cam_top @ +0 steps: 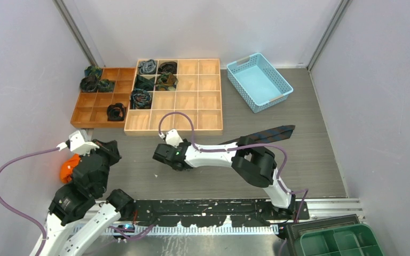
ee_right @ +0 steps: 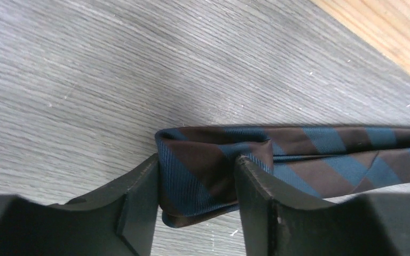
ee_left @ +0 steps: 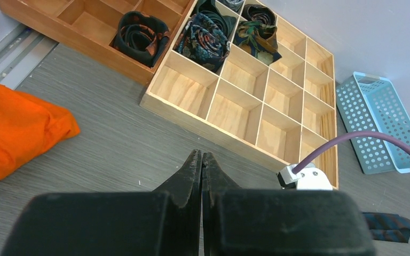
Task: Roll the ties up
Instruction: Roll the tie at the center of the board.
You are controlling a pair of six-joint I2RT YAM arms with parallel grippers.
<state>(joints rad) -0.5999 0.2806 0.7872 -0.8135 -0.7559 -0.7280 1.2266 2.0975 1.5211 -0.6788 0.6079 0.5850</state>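
A navy and brown striped tie [cam_top: 271, 134] lies flat on the table, running left under my right arm. My right gripper [cam_top: 161, 154] is near the light wooden tray's front edge. In the right wrist view the right gripper [ee_right: 196, 166] is closing on the folded narrow end of the tie [ee_right: 299, 152], which fills the gap between the fingers. My left gripper [cam_top: 110, 149] is shut and empty, its fingers [ee_left: 192, 170] pressed together above bare table. Several rolled ties [cam_top: 141, 98] sit in tray compartments, also showing in the left wrist view [ee_left: 202, 38].
A light wooden grid tray [cam_top: 203, 127] and a darker one [cam_top: 83, 121] stand at the back. An orange object [cam_top: 68, 167] lies by the left arm. A blue basket [cam_top: 258, 81] is at the back right, a green bin [cam_top: 335, 241] at the near right.
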